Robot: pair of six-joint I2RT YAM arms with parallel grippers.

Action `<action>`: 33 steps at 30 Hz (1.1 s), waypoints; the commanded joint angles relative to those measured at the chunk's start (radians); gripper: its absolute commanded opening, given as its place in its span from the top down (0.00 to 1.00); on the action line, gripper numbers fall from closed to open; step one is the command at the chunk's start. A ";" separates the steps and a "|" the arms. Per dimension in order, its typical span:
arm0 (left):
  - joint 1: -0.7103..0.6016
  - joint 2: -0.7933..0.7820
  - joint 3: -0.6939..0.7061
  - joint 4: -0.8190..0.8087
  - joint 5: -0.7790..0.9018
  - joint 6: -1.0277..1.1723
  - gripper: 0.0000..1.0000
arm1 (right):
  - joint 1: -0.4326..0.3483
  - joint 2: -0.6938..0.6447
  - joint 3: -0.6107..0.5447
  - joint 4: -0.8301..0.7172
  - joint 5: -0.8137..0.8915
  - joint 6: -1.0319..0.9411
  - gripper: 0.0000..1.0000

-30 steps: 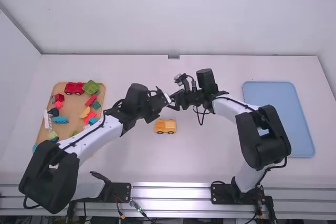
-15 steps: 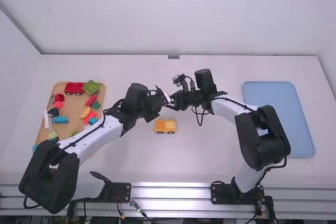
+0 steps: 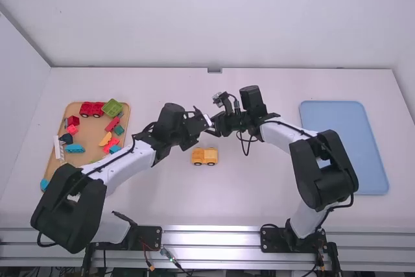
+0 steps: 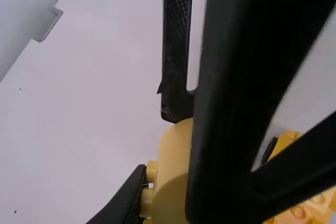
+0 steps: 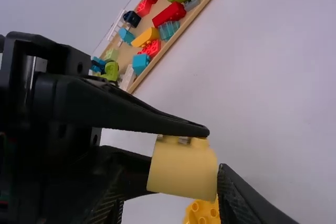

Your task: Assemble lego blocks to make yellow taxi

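Note:
Over the table's middle, my left gripper and right gripper meet above the yellow wheeled base. In the left wrist view, my left gripper is shut on a yellow block, one finger against its studs; the right gripper's fingers cross in front and behind. In the right wrist view, my right gripper stands open around the block, its right-hand fingertip close beside it and a gap at the other side. The base's studded top shows below the block.
A wooden tray of mixed toy blocks, with a red car and a green piece, stands at the left. At the right lies a flat blue tray. Both forearms reach in low over the table.
The left arm's elbow has shifted rightward and away from the camera, while its gripper has stayed nearly in place. My right gripper has moved slightly left, toward the left one.

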 commanded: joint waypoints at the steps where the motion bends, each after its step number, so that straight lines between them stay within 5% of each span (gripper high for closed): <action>1: -0.011 0.008 -0.007 0.007 0.018 0.003 0.98 | 0.023 0.004 0.023 0.002 -0.045 0.004 0.54; 22: -0.016 -0.021 -0.007 0.029 0.018 0.003 0.98 | 0.023 0.004 0.023 -0.022 0.056 0.026 0.50; 33: -0.015 -0.021 -0.007 0.055 0.018 0.003 0.98 | 0.024 0.004 0.023 -0.028 0.055 0.026 0.66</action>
